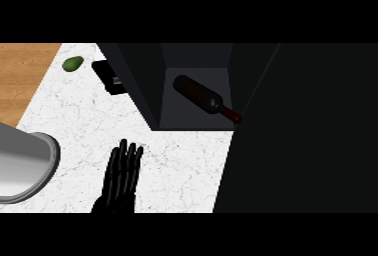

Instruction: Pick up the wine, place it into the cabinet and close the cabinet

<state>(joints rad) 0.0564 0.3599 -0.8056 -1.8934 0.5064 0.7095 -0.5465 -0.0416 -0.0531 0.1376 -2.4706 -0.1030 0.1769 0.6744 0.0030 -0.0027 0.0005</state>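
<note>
Wine (205, 98) seemingly inside cabinet (179, 116), beyond left hand (122, 175)

A green fruit (72, 63) lies near a black box (108, 77), a grey bowl (29, 165) well apart.

Cabinet mouth: I find the cabinet (139, 75) open to the counter, with the wine bottle (201, 96) lying aslant across its floor.
Right side: a dark panel (295, 150) blocks it.
Centre: bare counter (181, 165) between that panel and the left hand (122, 174), which is open with fingers up.
Left edge: a grey round vessel (26, 165) intrudes.
Far left: a green fruit (72, 63) and a black box (109, 77) crowd the cabinet wall.
</note>
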